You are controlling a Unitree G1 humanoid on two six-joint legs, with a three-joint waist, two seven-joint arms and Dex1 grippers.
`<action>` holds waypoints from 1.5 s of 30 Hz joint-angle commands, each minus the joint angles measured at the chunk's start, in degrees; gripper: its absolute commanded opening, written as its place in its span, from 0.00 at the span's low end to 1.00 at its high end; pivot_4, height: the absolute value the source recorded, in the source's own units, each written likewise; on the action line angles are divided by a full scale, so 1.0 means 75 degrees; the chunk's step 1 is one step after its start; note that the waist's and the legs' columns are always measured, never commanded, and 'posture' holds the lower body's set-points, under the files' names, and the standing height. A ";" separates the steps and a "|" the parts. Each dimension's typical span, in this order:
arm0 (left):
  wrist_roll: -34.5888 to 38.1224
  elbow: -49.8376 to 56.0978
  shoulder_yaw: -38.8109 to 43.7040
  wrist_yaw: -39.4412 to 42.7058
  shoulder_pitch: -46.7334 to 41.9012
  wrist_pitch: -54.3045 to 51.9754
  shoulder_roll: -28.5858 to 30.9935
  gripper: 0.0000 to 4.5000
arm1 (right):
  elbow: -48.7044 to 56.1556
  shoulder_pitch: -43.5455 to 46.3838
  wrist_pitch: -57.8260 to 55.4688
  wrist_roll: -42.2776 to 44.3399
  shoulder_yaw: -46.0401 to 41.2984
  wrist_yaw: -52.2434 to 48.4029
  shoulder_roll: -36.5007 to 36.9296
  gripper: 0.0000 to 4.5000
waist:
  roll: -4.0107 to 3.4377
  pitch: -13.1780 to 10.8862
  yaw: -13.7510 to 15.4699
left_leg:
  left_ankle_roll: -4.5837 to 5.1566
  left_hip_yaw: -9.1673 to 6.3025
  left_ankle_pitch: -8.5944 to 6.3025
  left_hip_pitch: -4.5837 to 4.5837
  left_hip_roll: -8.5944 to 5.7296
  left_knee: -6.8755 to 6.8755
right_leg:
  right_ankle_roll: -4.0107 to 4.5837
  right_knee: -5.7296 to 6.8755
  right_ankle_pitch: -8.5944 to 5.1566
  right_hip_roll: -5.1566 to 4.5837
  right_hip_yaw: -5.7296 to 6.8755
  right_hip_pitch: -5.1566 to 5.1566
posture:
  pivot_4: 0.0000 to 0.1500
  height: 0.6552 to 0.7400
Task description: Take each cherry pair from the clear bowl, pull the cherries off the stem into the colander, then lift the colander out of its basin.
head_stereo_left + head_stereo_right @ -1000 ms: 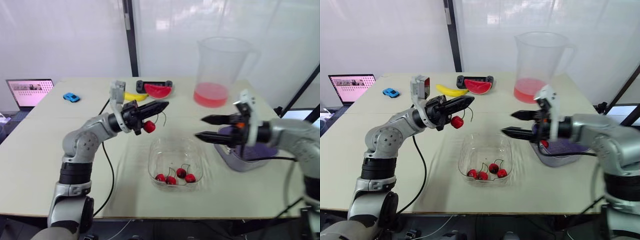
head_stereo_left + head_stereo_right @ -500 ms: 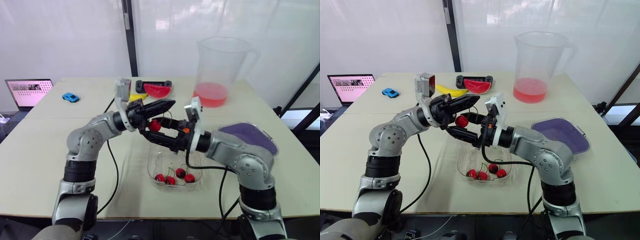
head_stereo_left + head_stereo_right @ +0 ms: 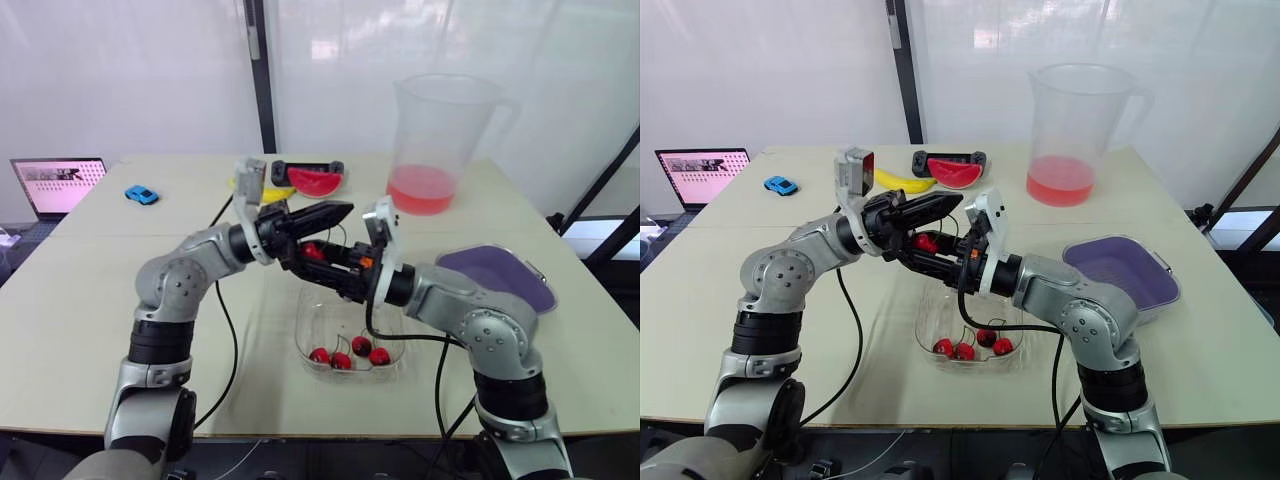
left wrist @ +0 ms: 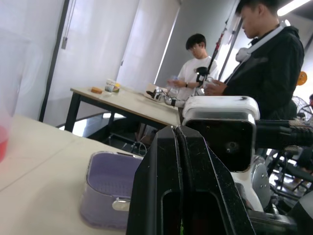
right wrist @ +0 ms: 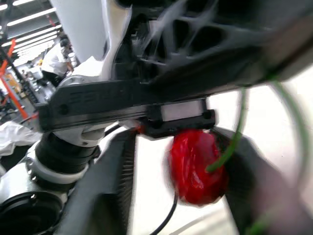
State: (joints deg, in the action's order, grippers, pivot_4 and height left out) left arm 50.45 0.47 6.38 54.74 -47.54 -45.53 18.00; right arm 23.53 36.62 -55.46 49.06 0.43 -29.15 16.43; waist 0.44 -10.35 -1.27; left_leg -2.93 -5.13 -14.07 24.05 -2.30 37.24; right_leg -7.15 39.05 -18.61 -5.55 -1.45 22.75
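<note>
The left claw (image 3: 338,209) is pinched together on the stem of a cherry pair (image 3: 926,243), held in the air above the bowl (image 3: 310,320). The right claw (image 3: 302,260) has its jaws apart on either side of one hanging cherry (image 5: 198,166), with a gap showing on one side.

To do this well, the right claw should probably close on the fruit itself, not the green stem, and squeeze only enough to hold it. The pull should run straight away from the left claw, which must keep its pinch. The colander (image 3: 500,275) sits in its basin near the tabletop's right edge, well apart from the claws. The cherry therefore needs carrying there, or it may drop into the bowl, where more cherries (image 3: 350,352) lie.

The pale tabletop (image 3: 90,300) carries the bowl near its front edge. A pitcher (image 3: 440,130) of pink liquid, a watermelon slice (image 3: 315,182) and a banana (image 3: 895,181) stand along the far edge. A blue car (image 3: 142,194) is toward the far left corner. White panels close the room behind, and a person (image 4: 266,63) stands beyond the colander.
</note>
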 commanded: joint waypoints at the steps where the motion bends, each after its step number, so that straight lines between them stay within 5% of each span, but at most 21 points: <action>1: 0.0123 0.0197 0.0022 0.0109 -0.0194 0.0125 0.0002 0.00 | 0.0037 0.0031 0.0126 -0.0080 -0.0138 0.0059 0.0183 0.46 | 0.0000 0.0000 0.0003 | 0.0000 0.0000 0.0000 0.0000 0.0000 0.0000 | 0.0000 0.0000 0.0000 0.0000 0.0001 0.0000 | 1.00 1.00; 32: 0.0061 0.0226 -0.0079 0.0170 -0.0064 0.0286 0.0093 0.00 | -0.0185 -0.0094 0.0039 0.0704 -0.0414 0.0161 0.0123 0.46 | 0.0000 0.0000 0.0006 | 0.0017 0.0001 -0.0010 0.0000 0.0000 0.0000 | 0.0000 -0.0002 0.0000 0.0000 -0.0001 -0.0001 | 1.00 1.00; 35: 0.0056 0.0207 -0.0068 0.0162 -0.0085 0.0300 0.0079 0.00 | -0.0235 -0.0096 0.0044 0.0647 -0.0316 0.0145 0.0109 0.28 | 0.0000 0.0000 0.0005 | 0.0017 0.0001 -0.0010 0.0000 0.0000 0.0000 | 0.0000 -0.0001 0.0000 0.0000 -0.0001 -0.0001 | 1.00 1.00; 45: 0.0053 0.0224 -0.0055 0.0134 -0.0083 0.0310 0.0067 0.00 | -0.0243 -0.0074 0.0048 0.0624 -0.0237 0.0128 0.0131 0.28 | 0.0000 0.0000 0.0005 | 0.0016 0.0000 -0.0009 0.0000 0.0000 0.0000 | 0.0000 -0.0001 0.0000 0.0000 -0.0001 0.0000 | 1.00 1.00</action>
State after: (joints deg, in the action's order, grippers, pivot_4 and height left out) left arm 50.45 0.66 5.34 55.71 -47.59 -44.37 18.46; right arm 20.92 35.64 -55.65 53.12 -1.34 -27.94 17.69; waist 0.44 -10.35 -1.23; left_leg -2.80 -5.13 -14.14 24.05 -2.30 37.24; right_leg -7.14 39.04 -18.61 -5.55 -1.45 22.75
